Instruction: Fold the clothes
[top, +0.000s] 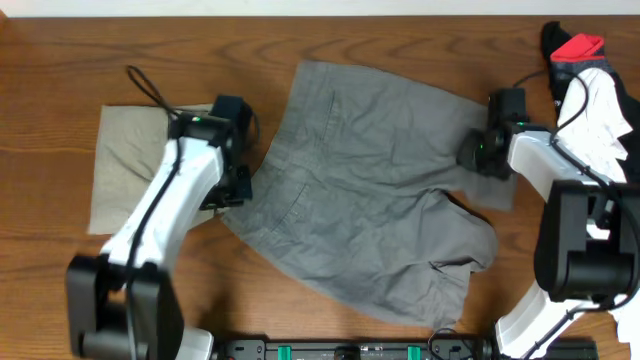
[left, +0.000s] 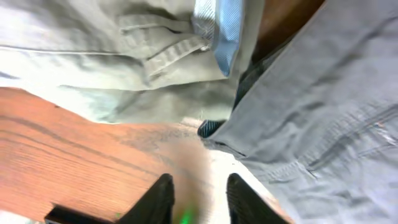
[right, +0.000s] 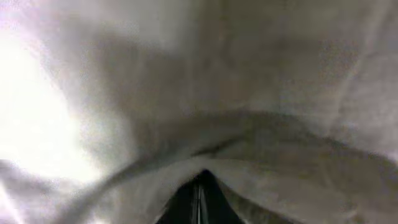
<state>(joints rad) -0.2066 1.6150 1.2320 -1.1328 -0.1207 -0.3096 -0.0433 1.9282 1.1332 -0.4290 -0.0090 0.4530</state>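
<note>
Grey shorts (top: 370, 190) spread on desk (top: 100, 60), khaki shorts (top: 125, 160) beside them whole only from overhead, left wrist view shows left pincer (left: 199, 183) parted, empty, at their edge, right wrist view shows right pincer (right: 199, 190) closed on their cloth

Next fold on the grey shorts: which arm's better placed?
Right. The right hand is shut on the grey shorts at their edge, with cloth filling its view. The left hand is open over bare table, holding nothing.
</note>
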